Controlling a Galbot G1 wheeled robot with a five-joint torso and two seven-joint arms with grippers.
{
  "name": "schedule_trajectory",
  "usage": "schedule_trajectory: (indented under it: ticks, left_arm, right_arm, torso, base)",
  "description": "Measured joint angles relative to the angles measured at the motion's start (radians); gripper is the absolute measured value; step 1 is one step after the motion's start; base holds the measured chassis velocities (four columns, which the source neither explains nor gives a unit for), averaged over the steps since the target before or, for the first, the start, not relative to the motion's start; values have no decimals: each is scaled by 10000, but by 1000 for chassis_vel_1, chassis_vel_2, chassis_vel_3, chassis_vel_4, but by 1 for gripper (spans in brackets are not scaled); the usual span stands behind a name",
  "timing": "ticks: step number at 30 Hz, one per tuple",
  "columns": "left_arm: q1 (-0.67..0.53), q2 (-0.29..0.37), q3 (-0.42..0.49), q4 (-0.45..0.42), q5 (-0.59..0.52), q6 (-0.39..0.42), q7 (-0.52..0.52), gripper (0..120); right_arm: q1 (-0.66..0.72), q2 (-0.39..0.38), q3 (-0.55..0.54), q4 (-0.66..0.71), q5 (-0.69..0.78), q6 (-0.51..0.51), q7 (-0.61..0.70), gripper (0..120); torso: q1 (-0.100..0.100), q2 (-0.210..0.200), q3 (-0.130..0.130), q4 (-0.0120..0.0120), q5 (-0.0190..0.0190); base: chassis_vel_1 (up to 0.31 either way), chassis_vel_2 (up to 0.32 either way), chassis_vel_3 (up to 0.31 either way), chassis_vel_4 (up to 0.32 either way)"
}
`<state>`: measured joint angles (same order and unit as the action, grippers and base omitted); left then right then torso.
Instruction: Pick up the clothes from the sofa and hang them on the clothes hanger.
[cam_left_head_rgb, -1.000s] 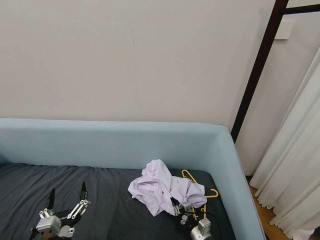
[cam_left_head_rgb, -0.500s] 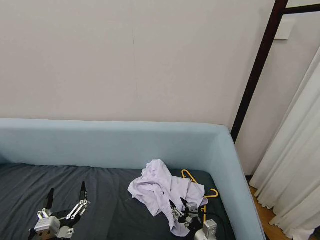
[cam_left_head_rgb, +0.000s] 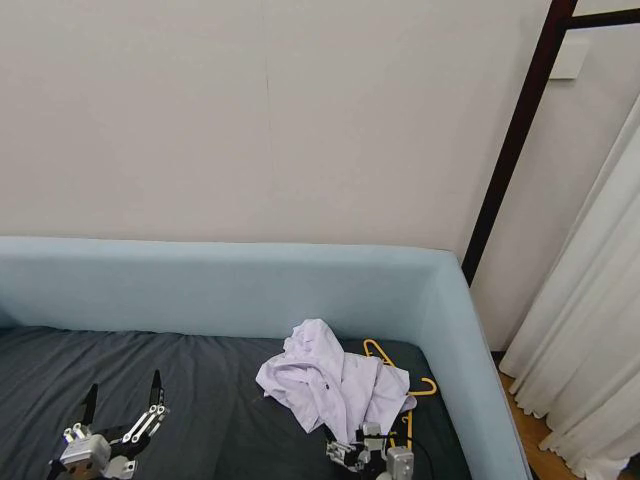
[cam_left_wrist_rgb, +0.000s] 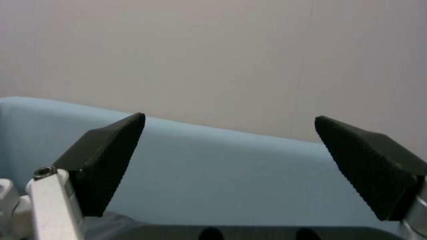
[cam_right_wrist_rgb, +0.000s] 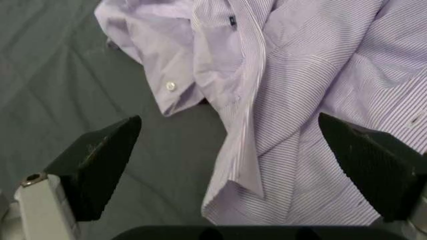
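A crumpled lilac striped shirt (cam_left_head_rgb: 328, 383) lies on the sofa's dark seat (cam_left_head_rgb: 200, 390), near the right armrest. A yellow hanger (cam_left_head_rgb: 384, 353) pokes out from under it on the right. My right gripper (cam_left_head_rgb: 356, 446) is just in front of the shirt's near edge and stands open. In the right wrist view the shirt (cam_right_wrist_rgb: 287, 85) spreads between and beyond the two black fingertips (cam_right_wrist_rgb: 100, 160), and nothing is held. My left gripper (cam_left_head_rgb: 124, 386) hovers open over bare seat to the shirt's left, facing the sofa's back (cam_left_wrist_rgb: 220, 175).
The light-blue sofa back (cam_left_head_rgb: 240, 285) and right armrest (cam_left_head_rgb: 450, 350) fence in the seat. A dark rack pole (cam_left_head_rgb: 512, 145) rises behind the armrest, and a white curtain (cam_left_head_rgb: 590, 340) hangs at the right. Bare seat lies between the two grippers.
My right gripper has pulled back from the shirt's edge toward the picture's bottom. The left gripper has sunk slightly, down and to the left. The shirt's near part has shifted.
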<state>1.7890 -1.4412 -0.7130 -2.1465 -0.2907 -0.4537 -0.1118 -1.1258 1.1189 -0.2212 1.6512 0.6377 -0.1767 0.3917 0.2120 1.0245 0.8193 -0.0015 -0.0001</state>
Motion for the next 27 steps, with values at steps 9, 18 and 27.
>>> schedule_trajectory:
  ticks: [9,18,27]
  left_arm:
    - [-18,2,21,-15,-23,3,0,100]
    - [-43,20,52,10,-2,-33,-10,100]
    - [-43,23,110,1,35,-64,-20,100]
  right_arm:
    - [85,181,-342,-884,-1259,319,66,100]
    - [-95,411,-325,-1053,-906,316,274,70]
    - [-175,404,-249,-1093,-1028,495,285,37]
  torso:
    - [0,0,0,0,0]
    - [0,0,0,0,0]
    - [1,0,0,0,0]
  base:
    - [0,0,0,0]
    - [0,0,0,0]
    - [0,0,0,0]
